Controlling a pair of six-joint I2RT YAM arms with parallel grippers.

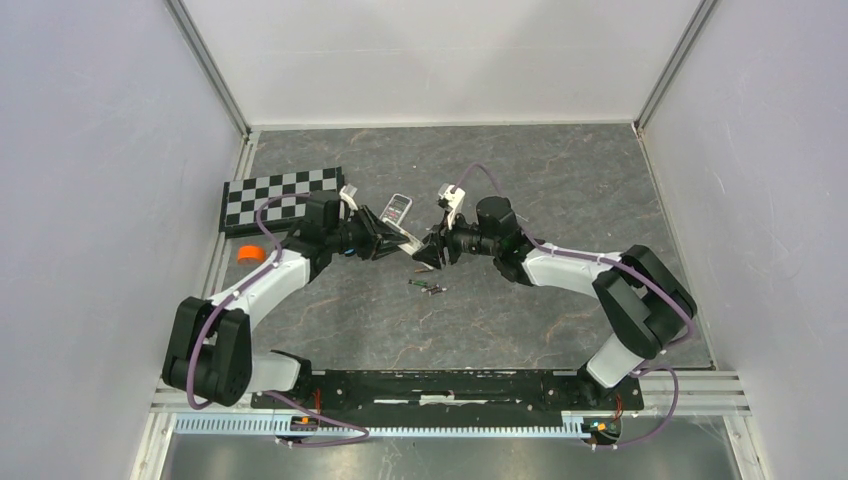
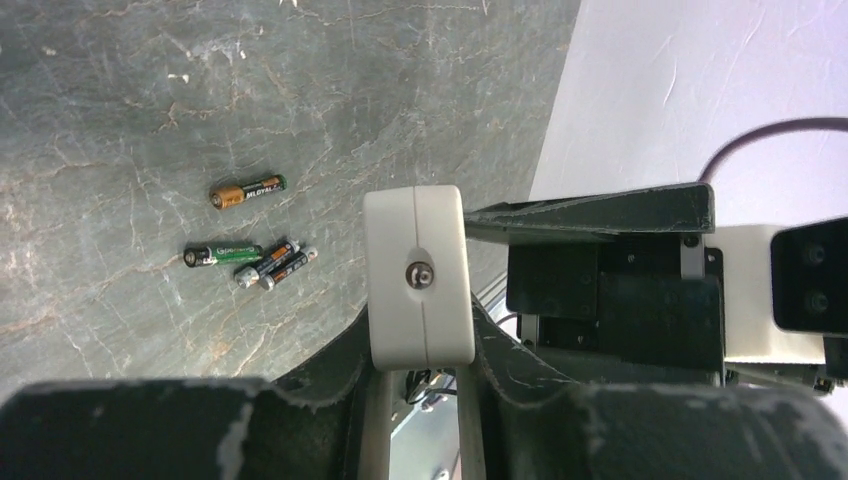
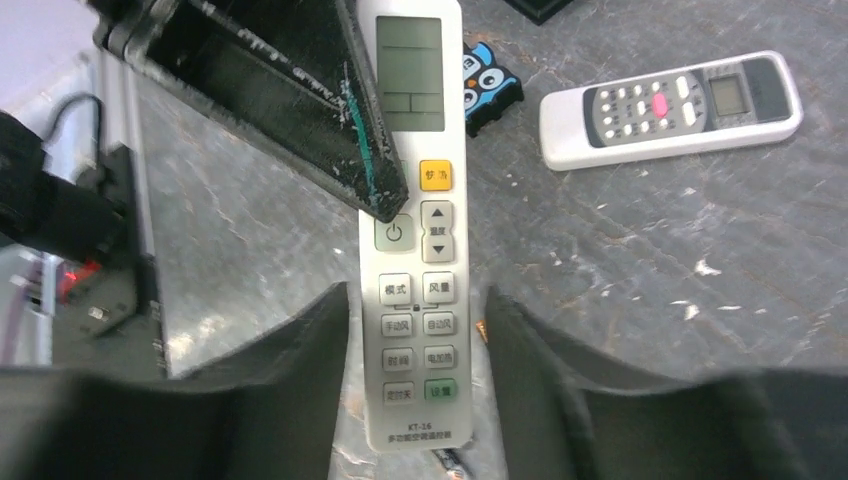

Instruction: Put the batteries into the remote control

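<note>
slim white remote, orange button

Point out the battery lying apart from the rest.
The copper-and-green battery, alone and higher in the left wrist view; the other three batteries lie bunched together.

Batteries first, and that's four in all; one on its own, one more just below it, two lying together as a pair; remote controls next, and I count two; the yellow-button remote is one, the pink-button remote makes the other; one checkerboard at the back; one small orange round thing; one little owl-faced piece; and arms, two; left arm, right arm.
</note>
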